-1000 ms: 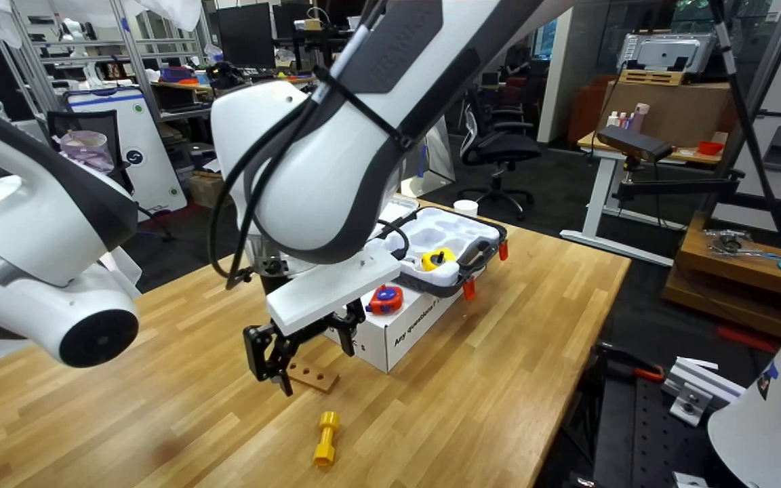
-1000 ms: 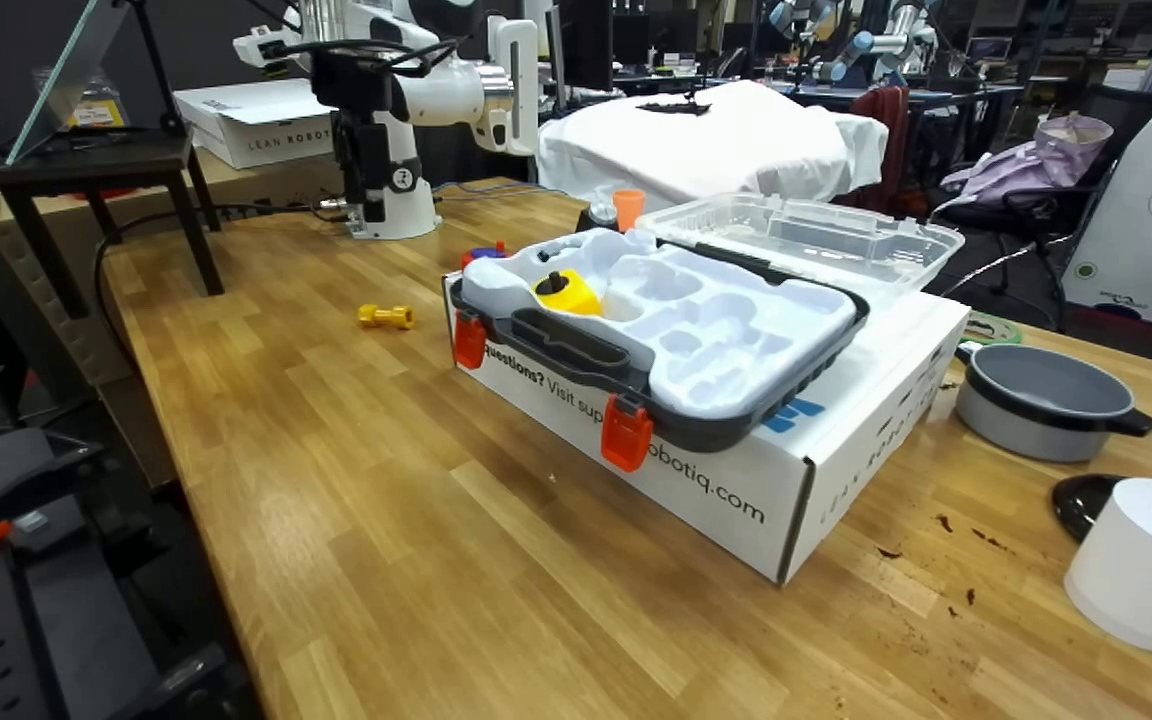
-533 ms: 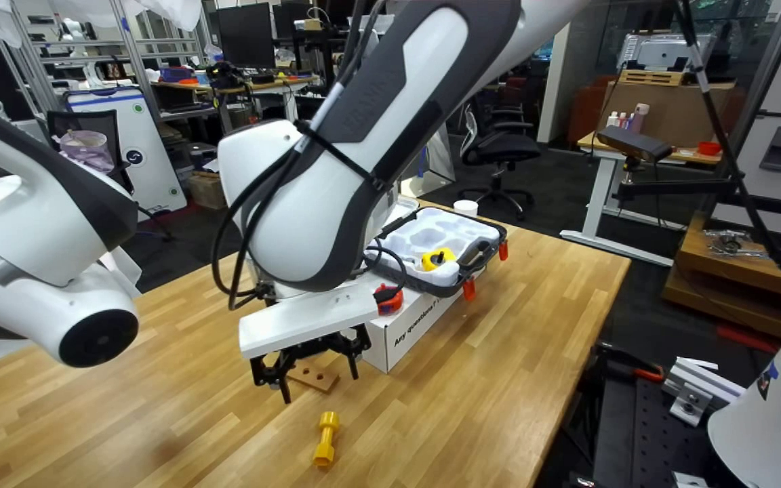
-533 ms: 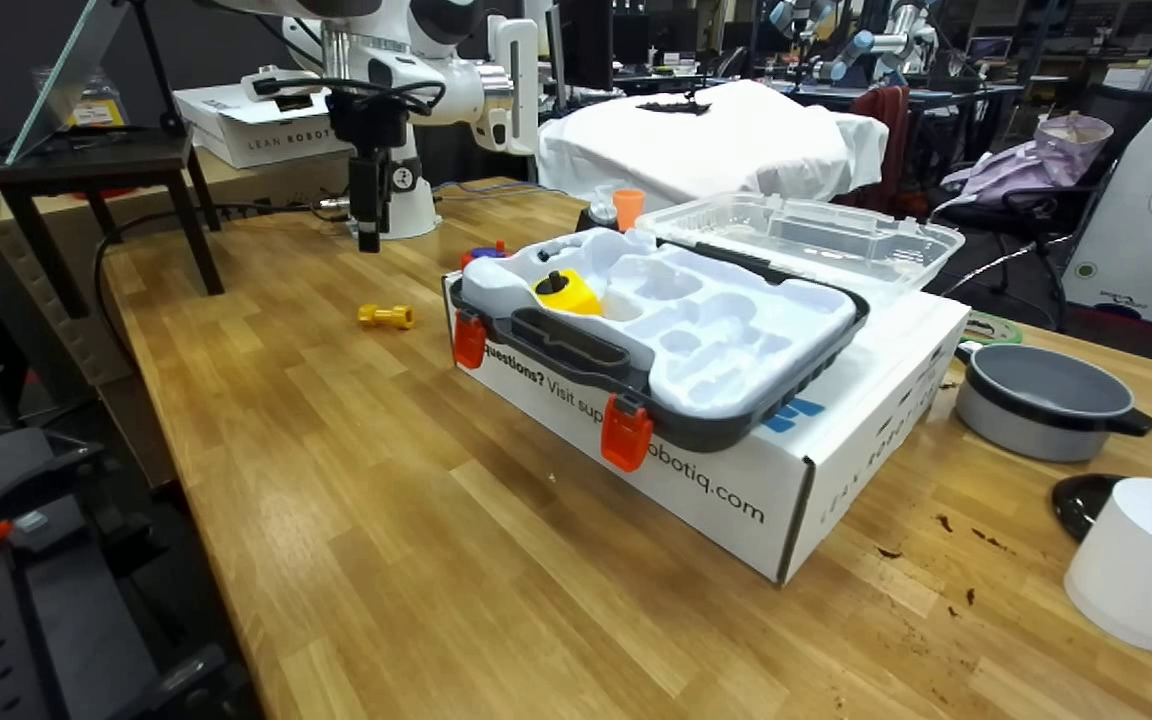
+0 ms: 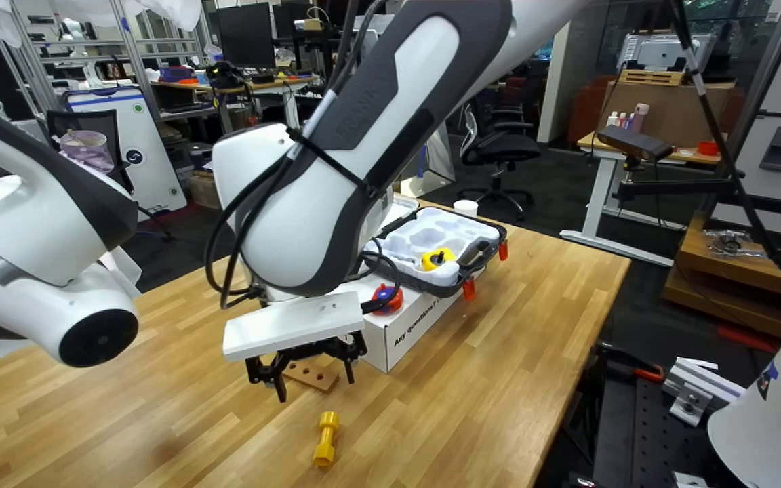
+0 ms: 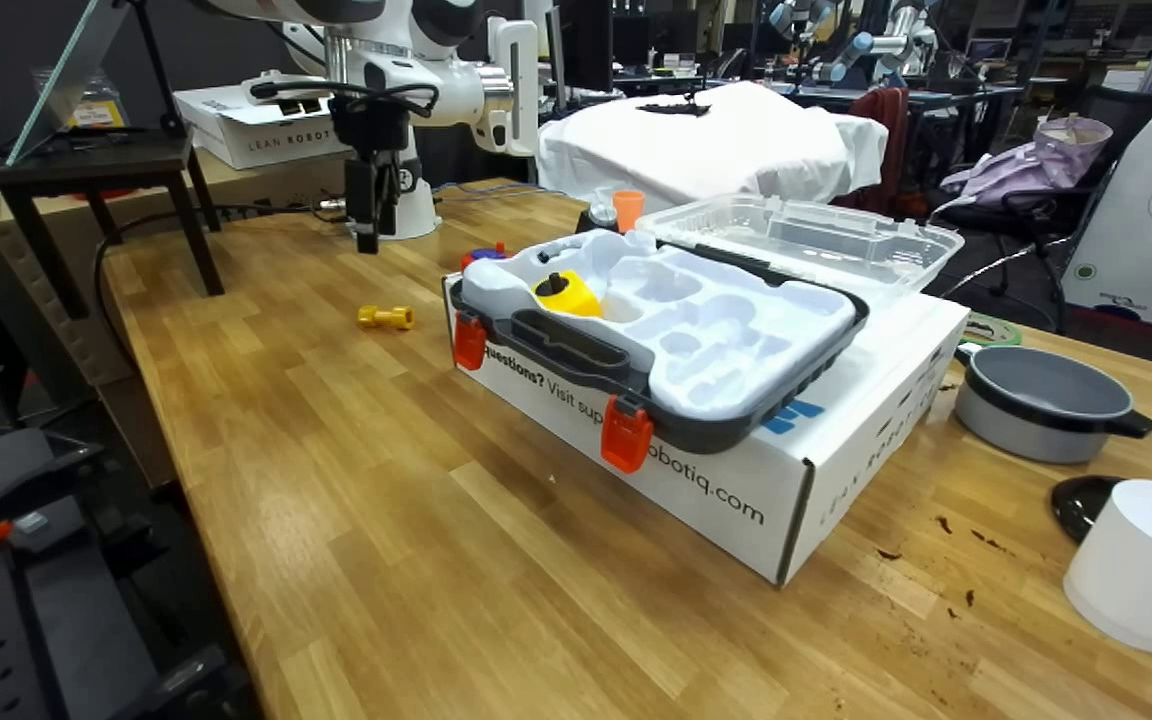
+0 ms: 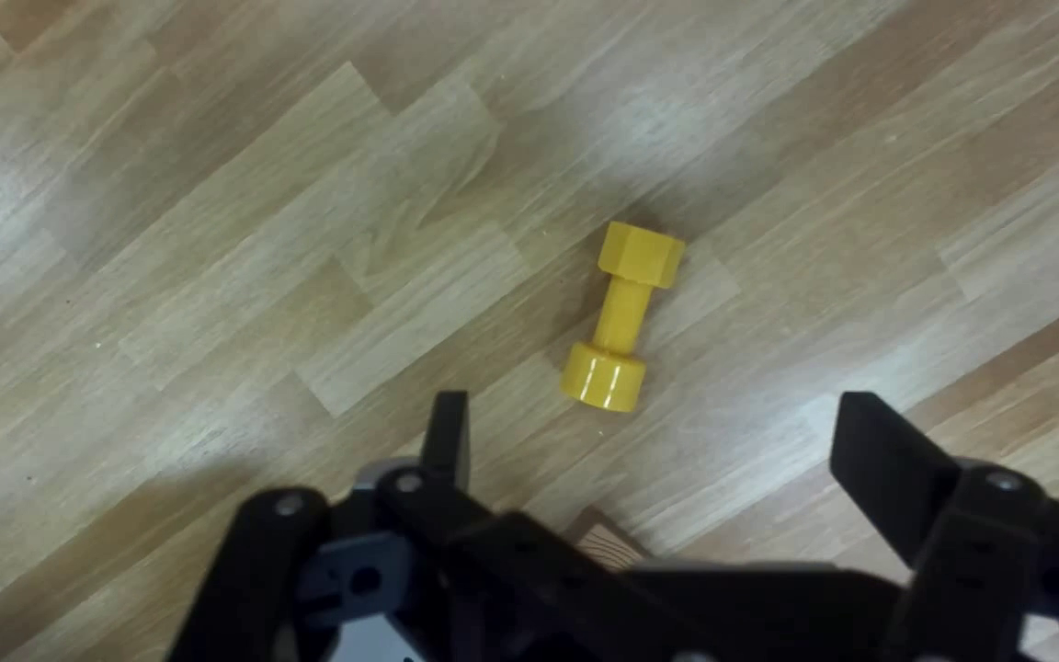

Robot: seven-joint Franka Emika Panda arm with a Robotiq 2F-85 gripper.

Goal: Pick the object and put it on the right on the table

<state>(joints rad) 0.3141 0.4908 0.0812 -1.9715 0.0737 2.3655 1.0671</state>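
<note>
Yellow peg point(image 7: 621, 317) on the table point(image 5: 445, 413), gripper point(image 7: 658, 428) spread wide above.
The peg lies beyond the fingertips point(image 7: 888, 469) in the wrist view, in line with their gap, well in from the edge beside the black rail point(image 5: 641, 434).

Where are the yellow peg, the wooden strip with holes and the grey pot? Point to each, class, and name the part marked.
Yellow peg point(image 7: 623, 315), in the wrist view: on its narrow shaft.
Wooden strip with holes point(image 5: 314, 375), in an exterior view: on its top face.
Grey pot point(image 6: 1051, 386), in an exterior view: on its inside.
</note>
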